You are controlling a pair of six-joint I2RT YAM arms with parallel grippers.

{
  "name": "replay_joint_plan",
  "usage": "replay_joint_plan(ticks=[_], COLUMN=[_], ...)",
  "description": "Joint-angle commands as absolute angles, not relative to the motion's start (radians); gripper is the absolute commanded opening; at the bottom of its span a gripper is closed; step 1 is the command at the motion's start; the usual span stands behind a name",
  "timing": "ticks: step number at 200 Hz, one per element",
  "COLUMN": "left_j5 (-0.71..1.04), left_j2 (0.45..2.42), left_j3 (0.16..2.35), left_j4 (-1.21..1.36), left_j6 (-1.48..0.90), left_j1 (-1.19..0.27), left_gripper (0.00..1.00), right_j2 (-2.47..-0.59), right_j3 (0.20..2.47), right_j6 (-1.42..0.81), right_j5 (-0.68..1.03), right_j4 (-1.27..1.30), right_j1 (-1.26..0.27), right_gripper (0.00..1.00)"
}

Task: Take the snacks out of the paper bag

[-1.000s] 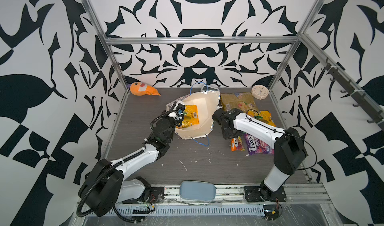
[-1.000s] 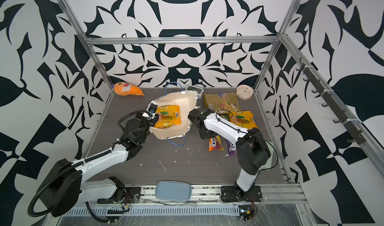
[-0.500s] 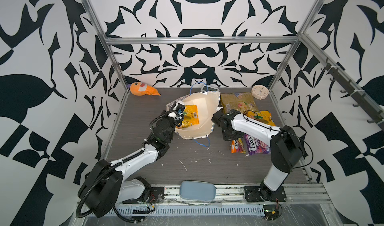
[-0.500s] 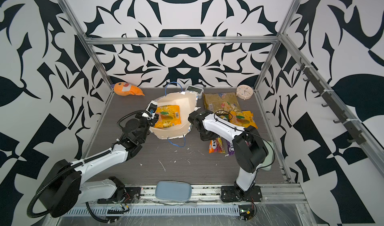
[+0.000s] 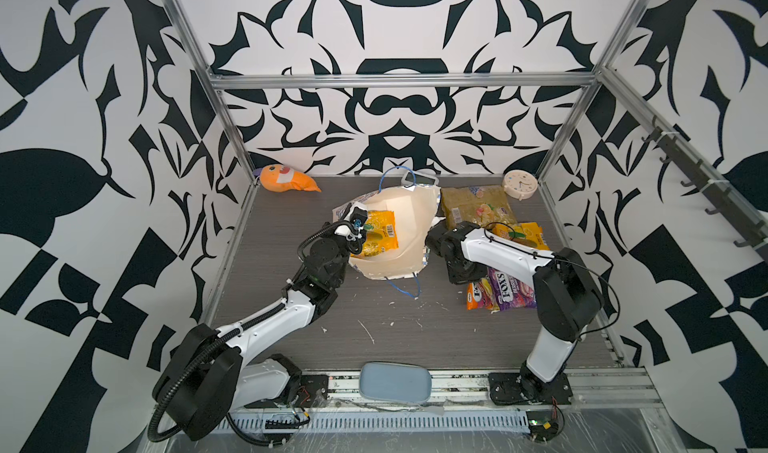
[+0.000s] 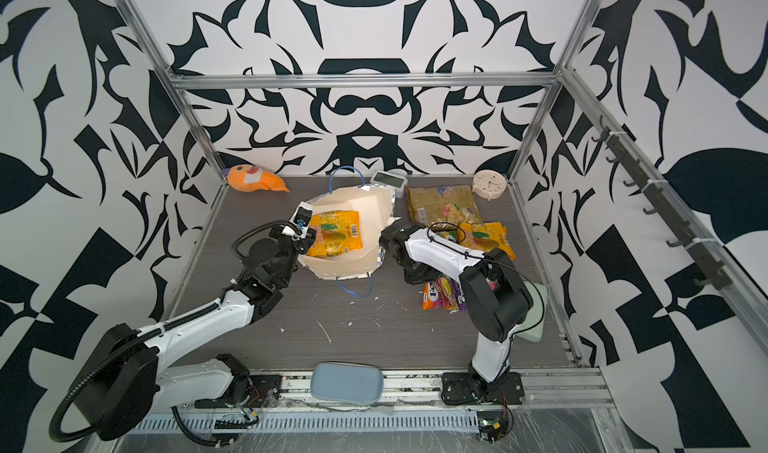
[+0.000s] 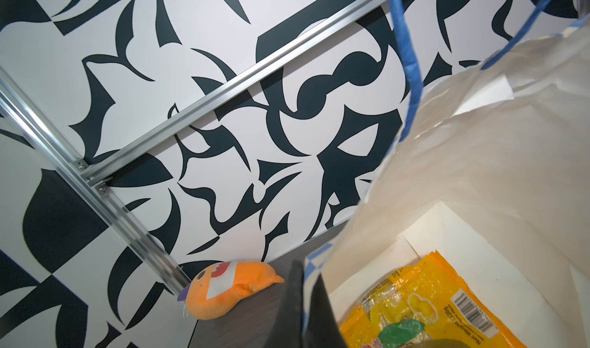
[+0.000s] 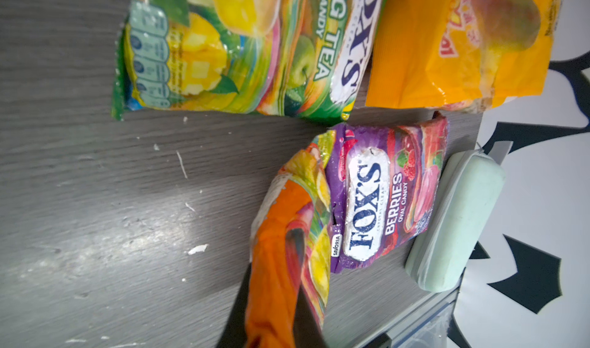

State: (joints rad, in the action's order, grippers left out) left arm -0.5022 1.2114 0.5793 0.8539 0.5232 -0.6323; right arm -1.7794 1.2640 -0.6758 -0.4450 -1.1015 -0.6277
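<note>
Left tool [image 7: 306, 271] clenched on paper bag [image 5: 409, 222] rim; right tool [image 8: 271, 257] grasping orange packet [image 8: 284, 215]: lay flat beside purple packet [image 8: 383, 196], then release.

The paper bag [image 5: 409, 222] sits in the middle of my table [image 5: 374, 330] with a mango packet [image 5: 379, 234] inside it. The plush toy [image 5: 286, 179] sits back left, the alarm clock [image 5: 520, 185] back right. The FOX'S berries packet [image 5: 513, 291] lies right of the bag.
</note>
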Motion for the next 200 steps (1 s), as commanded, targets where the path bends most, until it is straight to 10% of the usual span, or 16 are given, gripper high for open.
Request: replay_joint_plan(ticks=[1,128,200], left_j5=[-0.497,-0.49,-0.49], left_j2=[1.188,1.215,1.23], left_j3=[0.581,0.594,0.594], left_j4=[0.888,0.902,0.929], left_j6=[0.516,0.52,0.522], left_j1=[-0.628,-0.628,-0.629], left_gripper=[0.0,0.0,0.0], right_j2=[-1.767,-1.668,-1.505], right_j3=[1.295,1.359,1.283], right_j6=[-0.665,-0.603,-0.507], right_j5=[-0.47,-0.433,-0.319], right_j4=[-1.104,-1.067,-0.929], right_j1=[-0.623,-0.591,-0.593], right_gripper=[0.26,0.49,0.47])
